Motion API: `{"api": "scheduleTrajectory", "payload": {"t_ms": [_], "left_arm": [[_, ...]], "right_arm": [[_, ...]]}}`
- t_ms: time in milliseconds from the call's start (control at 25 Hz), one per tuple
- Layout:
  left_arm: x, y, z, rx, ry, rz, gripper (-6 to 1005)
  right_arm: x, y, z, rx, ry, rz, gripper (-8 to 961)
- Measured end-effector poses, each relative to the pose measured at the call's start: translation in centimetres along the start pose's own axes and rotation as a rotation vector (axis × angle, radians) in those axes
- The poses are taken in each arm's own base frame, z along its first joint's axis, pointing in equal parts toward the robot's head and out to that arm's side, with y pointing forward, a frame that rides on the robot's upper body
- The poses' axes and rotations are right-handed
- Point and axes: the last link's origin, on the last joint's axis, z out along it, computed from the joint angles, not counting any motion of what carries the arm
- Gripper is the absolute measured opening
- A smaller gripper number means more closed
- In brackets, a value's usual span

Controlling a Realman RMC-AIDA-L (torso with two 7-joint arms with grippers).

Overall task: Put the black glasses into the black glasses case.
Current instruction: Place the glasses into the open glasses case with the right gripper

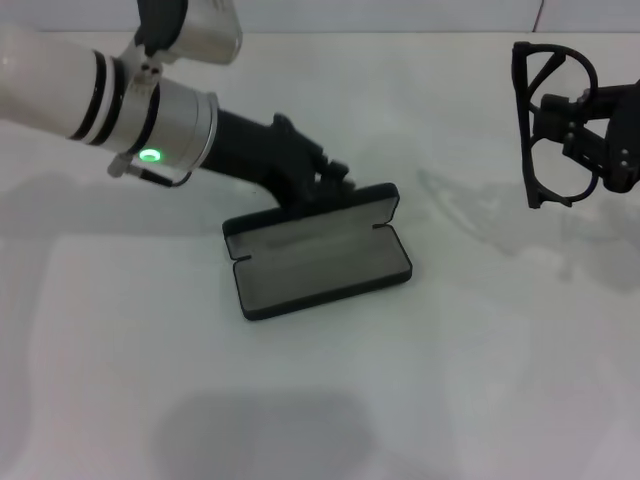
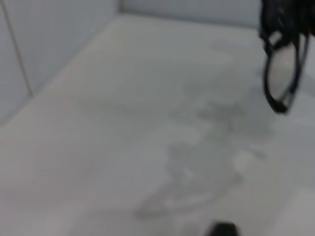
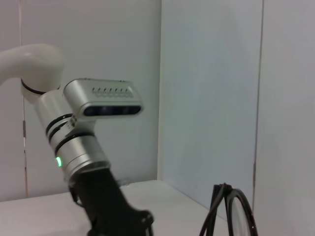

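Observation:
The black glasses case (image 1: 322,268) lies open in the middle of the white table, with its lid (image 1: 345,205) raised at the back. My left gripper (image 1: 318,182) is right behind the raised lid and touches it. My right gripper (image 1: 588,135) is shut on the black glasses (image 1: 540,135) and holds them folded and on edge in the air at the far right, apart from the case. The glasses also show in the left wrist view (image 2: 281,73) and in the right wrist view (image 3: 235,211).
The white table (image 1: 320,400) shows faint shadows to the right of the case. Pale walls stand behind it (image 3: 206,98). My left arm (image 3: 78,147) shows across from the right wrist camera.

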Motion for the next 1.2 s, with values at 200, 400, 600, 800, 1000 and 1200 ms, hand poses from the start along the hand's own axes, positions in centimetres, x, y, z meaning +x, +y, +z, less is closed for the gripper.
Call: {"api": "scheduleTrajectory", "payload": {"t_ms": [200,400,600,800,1000,1200], "left_arm": [[0.4,-0.6,0.2,0.044,0.027,0.001,218],[0.4,-0.2,0.5,0.032,0.034,0.026,48],[1.3,-0.2,-0.6,0.026,0.177,-0.036,110],[0.0,-1.8,-4.5,0.159,0.518,-0.272,237],[-3.1,-2.7,-7.7,0.247,0.819,-0.439,331],[-5.2,-2.2,-8.7,0.288,0.868,-0.486,447]], "right_arm": [[0.1,0.1,-0.2,0.004,0.000,-0.001,113],[0.3,0.3,-0.5,0.013,0.003,0.003,113],[0.4,0.5,-0.3,-0.002,0.018,-0.011,114],[0.2,2.0,1.7,-0.111,0.128,-0.102,114],[-1.4,4.2,6.7,-0.216,0.302,-0.299,114],[-1.5,7.4,11.6,-0.246,0.489,-0.525,114]]}}
